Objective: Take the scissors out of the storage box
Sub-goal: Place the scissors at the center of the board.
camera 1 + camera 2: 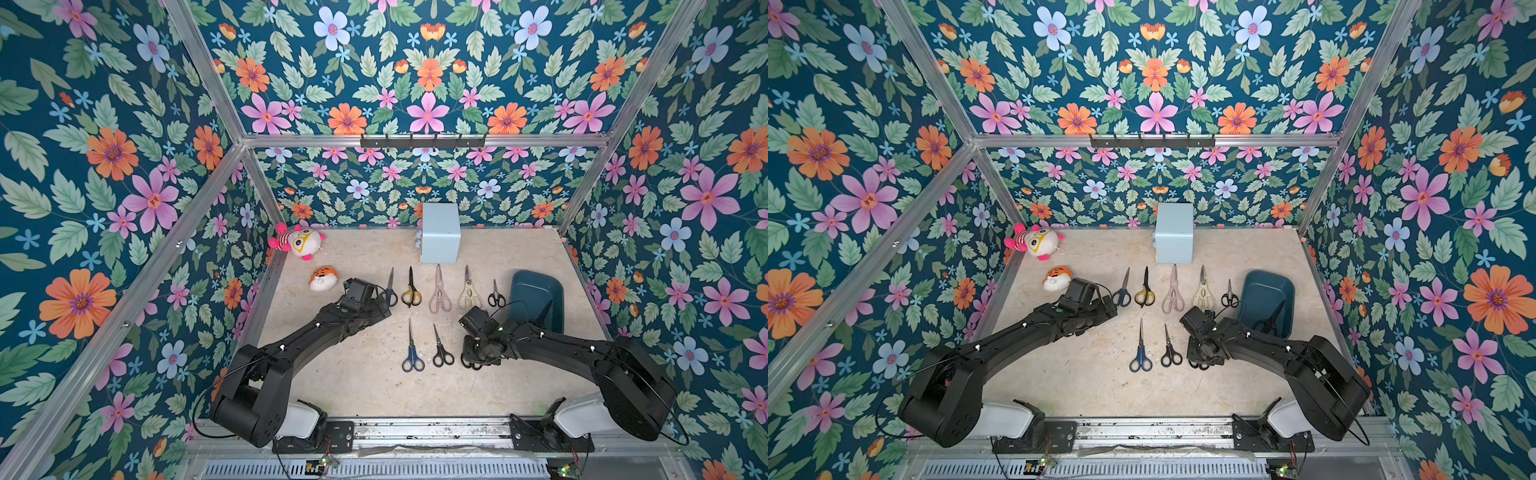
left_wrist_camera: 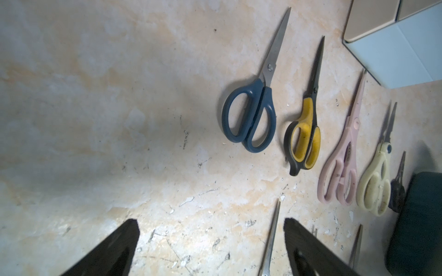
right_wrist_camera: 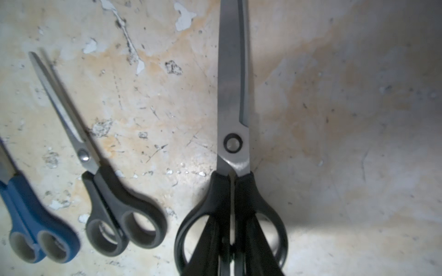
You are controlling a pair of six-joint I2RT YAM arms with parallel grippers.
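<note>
Right claw [image 3: 230, 241] pinches black scissors [image 3: 233, 95] over scuffed beige tabletop [image 3: 346, 119].

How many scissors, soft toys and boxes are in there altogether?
Scissors: 9, one inside the teal tub, one in the right gripper
Soft toys: 2
Boxes: 2, the teal tub and a pale blue box
Total: 13

Both top views look steeply down from high above the front edge of the bench [image 1: 365, 386], sharing everything; wrist cameras face scissors [image 2: 248, 117] closely.
</note>
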